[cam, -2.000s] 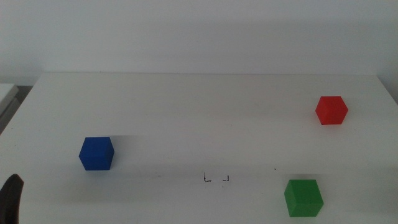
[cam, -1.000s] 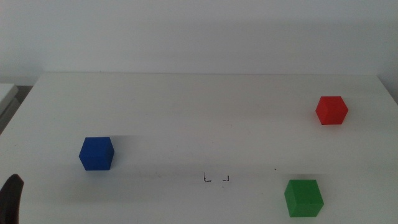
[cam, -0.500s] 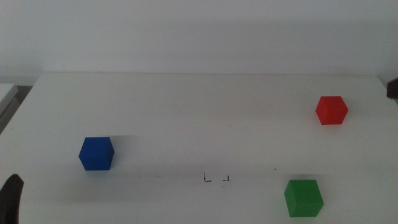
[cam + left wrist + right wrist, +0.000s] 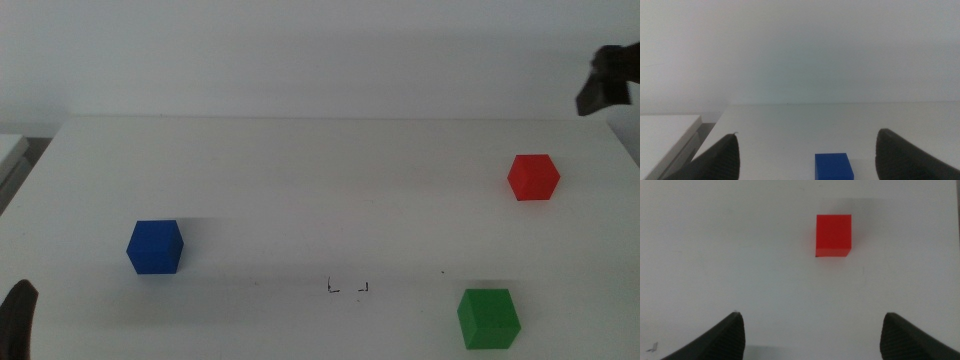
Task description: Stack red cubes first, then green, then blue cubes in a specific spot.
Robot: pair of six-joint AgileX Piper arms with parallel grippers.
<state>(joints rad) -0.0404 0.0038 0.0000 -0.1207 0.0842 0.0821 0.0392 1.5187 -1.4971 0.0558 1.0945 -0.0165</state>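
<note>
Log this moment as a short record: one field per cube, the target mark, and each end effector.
red cube: small matte red cube on the white table, far right, untouched
green cube: small matte green cube, near right
blue cube: small matte dark-blue cube, left side
target mark: black corner-marked square, near centre, holding no cube
right end effector: open, above the red cube
left end effector: open, waiting at the near-left corner, blue cube ahead
stack: not begun
</note>
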